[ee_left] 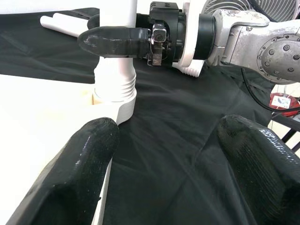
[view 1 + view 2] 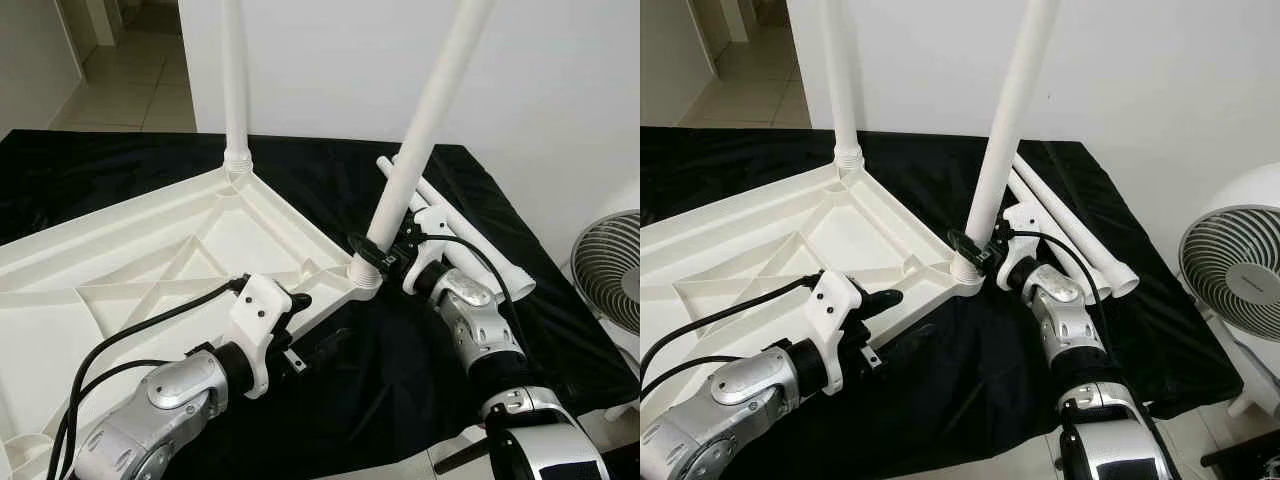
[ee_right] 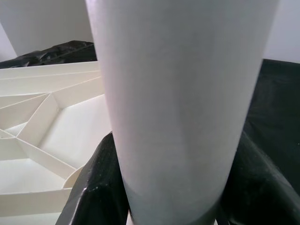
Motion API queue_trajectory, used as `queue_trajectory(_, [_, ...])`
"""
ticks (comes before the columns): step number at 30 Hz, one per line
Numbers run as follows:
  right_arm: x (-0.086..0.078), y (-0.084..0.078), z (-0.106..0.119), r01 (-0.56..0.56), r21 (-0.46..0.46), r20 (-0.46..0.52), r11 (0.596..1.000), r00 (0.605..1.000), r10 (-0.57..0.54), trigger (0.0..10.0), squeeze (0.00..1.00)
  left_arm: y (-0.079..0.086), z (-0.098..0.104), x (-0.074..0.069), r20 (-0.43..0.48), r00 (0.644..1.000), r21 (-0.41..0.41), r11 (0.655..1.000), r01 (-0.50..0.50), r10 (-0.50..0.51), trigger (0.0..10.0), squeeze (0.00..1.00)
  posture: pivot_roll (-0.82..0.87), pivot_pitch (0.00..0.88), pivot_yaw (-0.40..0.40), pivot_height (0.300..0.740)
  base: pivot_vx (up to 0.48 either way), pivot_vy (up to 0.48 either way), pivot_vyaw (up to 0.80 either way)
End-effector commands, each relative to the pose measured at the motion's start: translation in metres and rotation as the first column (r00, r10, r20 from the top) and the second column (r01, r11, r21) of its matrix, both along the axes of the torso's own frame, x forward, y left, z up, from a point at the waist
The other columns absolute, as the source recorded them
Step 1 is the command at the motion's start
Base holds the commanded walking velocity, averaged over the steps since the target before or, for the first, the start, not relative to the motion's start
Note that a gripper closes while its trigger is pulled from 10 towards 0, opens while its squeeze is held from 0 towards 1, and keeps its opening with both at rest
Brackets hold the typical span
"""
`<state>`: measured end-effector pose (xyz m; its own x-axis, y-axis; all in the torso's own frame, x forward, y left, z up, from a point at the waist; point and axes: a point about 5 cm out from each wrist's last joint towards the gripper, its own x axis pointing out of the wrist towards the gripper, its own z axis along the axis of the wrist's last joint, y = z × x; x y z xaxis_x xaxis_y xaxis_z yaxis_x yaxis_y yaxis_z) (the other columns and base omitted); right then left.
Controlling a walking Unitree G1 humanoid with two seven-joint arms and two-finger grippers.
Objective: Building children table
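At centre frame, my right gripper (image 2: 372, 250) clamped the leg (image 2: 420, 130) in its corner socket (image 2: 366, 274); my left gripper (image 2: 296, 320) gaped empty; next, probably, twisting tight.

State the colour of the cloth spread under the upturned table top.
Black; the cloth shows best in the left eye view.

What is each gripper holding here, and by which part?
The right gripper clamps the near table leg at its lower end, just above the corner socket. The left gripper is open beside the tabletop edge, holding nothing.
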<state>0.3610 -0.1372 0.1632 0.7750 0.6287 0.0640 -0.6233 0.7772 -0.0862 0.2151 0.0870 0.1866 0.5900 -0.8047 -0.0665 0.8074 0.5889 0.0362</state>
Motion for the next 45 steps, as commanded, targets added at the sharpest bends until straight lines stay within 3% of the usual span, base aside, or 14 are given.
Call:
queue_trajectory(1, [-0.011,-0.007,-0.051,0.043,-0.046,-0.229,0.998,0.972,-0.053,10.0,0.0,-0.002,0.002,-0.003,0.003,1.0,0.002,1.0,0.027,-0.027,10.0,0.0,0.12,0.105,-0.063,0.74,0.0,0.0,0.0])
queue_trajectory(15, [-0.014,0.01,-0.044,0.239,-0.006,-0.11,0.971,0.965,-0.238,10.0,0.0,-0.003,0.001,-0.006,-0.003,1.0,-0.003,1.0,0.028,-0.028,10.0,0.0,0.12,0.109,-0.073,0.74,0.0,0.0,0.0])
queue_trajectory(17, [-0.013,0.014,-0.042,0.375,0.03,-0.107,0.927,0.923,-0.37,10.0,0.0,-0.004,0.001,-0.006,-0.004,1.0,-0.008,1.0,0.03,-0.03,10.0,0.0,0.12,0.107,-0.077,0.74,0.0,0.0,0.0])
queue_trajectory(19, [-0.013,0.014,-0.042,0.375,0.03,-0.107,0.927,0.923,-0.37,10.0,0.0,-0.004,0.001,-0.006,-0.004,1.0,-0.008,1.0,0.03,-0.03,10.0,0.0,0.12,0.107,-0.077,0.74,0.0,0.0,0.0])
queue_trajectory(22, [-0.012,0.019,-0.044,0.499,0.053,-0.13,0.865,0.862,-0.49,10.0,0.0,-0.005,0.001,-0.006,-0.006,1.0,-0.013,0.999,0.031,-0.031,10.0,0.0,0.12,0.106,-0.079,0.74,0.0,0.0,0.0])
queue_trajectory(24, [-0.012,0.019,-0.044,0.499,0.053,-0.13,0.865,0.862,-0.49,10.0,0.0,-0.005,0.001,-0.006,-0.006,1.0,-0.013,0.999,0.031,-0.031,10.0,0.0,0.12,0.106,-0.079,0.74,0.0,0.0,0.0])
queue_trajectory(25, [-0.01,0.025,-0.044,0.573,0.046,-0.134,0.818,0.815,-0.563,10.0,0.0,-0.005,0.001,-0.006,-0.005,0.999,-0.013,0.999,0.031,-0.031,10.0,0.0,0.12,0.105,-0.081,0.74,0.0,0.0,0.0])
queue_trajectory(26, [-0.01,0.025,-0.044,0.573,0.046,-0.134,0.818,0.815,-0.563,10.0,0.0,-0.005,0.001,-0.006,-0.005,0.999,-0.013,0.999,0.031,-0.031,10.0,0.0,0.12,0.105,-0.081,0.74,0.0,0.0,0.0])
queue_trajectory(27, [-0.01,0.029,-0.043,0.612,0.054,-0.13,0.789,0.787,-0.603,10.0,0.0,-0.006,0.001,-0.006,-0.006,0.999,-0.014,0.999,0.031,-0.032,10.0,0.0,0.12,0.105,-0.081,0.74,0.0,0.0,0.0])
queue_trajectory(29, [-0.01,0.029,-0.043,0.612,0.054,-0.13,0.789,0.787,-0.603,10.0,0.0,-0.006,0.001,-0.006,-0.006,0.999,-0.014,0.999,0.031,-0.032,10.0,0.0,0.12,0.105,-0.081,0.74,0.0,0.0,0.0])
queue_trajectory(31, [-0.01,0.039,-0.042,0.672,0.06,-0.15,0.739,0.738,-0.658,10.0,0.0,-0.006,0.001,-0.006,-0.006,0.999,-0.014,0.999,0.032,-0.032,10.0,0.0,0.13,0.104,-0.086,0.74,0.0,0.0,0.0])
queue_trajectory(38, [-0.009,0.055,-0.038,0.688,0.066,-0.162,0.723,0.722,-0.672,10.0,0.0,-0.006,0.001,-0.006,-0.006,1.0,-0.018,0.999,0.03,-0.03,10.0,0.0,0.13,0.104,-0.088,0.74,0.0,0.0,0.0])
queue_trajectory(45, [-0.008,0.051,-0.038,0.716,0.057,-0.157,0.696,0.695,-0.702,10.0,0.0,-0.006,0.001,-0.006,-0.008,1.0,-0.02,0.999,0.029,-0.029,10.0,0.0,0.12,0.104,-0.086,0.74,0.0,0.0,0.0])
